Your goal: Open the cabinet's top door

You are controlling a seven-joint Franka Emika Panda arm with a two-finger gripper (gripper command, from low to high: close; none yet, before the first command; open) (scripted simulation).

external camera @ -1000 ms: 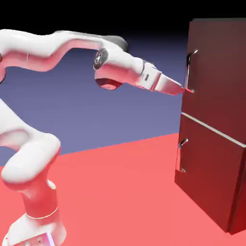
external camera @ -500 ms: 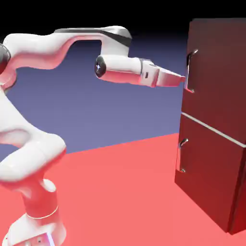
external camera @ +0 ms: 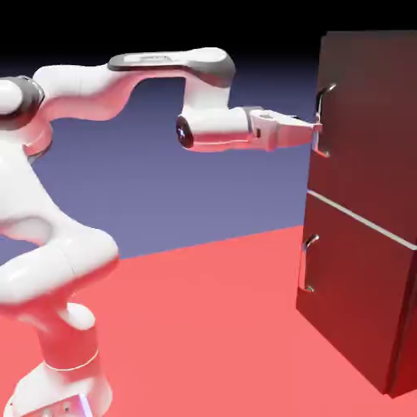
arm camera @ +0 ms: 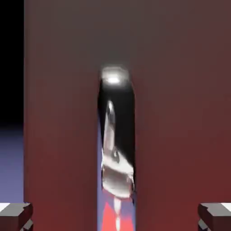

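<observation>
My arm reaches level from the exterior view's left toward the cabinet [external camera: 362, 204], which stands at the right of that view on the red table [external camera: 204, 326]. My gripper [external camera: 315, 130] sits at the silver bar handle [external camera: 322, 120] of the top door [external camera: 366, 122], its tip at the lower half of the bar. From the outside view I cannot tell whether a finger touches the metal. The hand view settles the pincer's state: my two grey fingertips [arm camera: 16, 215] show at the bottom corners, wide apart, with the handle [arm camera: 116, 144] rising upright between them and clear of both. The pincer is therefore spread and clamped on nothing. The handle's rounded upper end shows bright, and the dark brown door panel [arm camera: 180, 113] fills the hand view behind it. The top door lies flush with the cabinet face, shut, above the pale seam [external camera: 358, 216]. The lower door [external camera: 350, 301] with its own shorter handle [external camera: 307, 262] is also flush, well below my gripper.
</observation>
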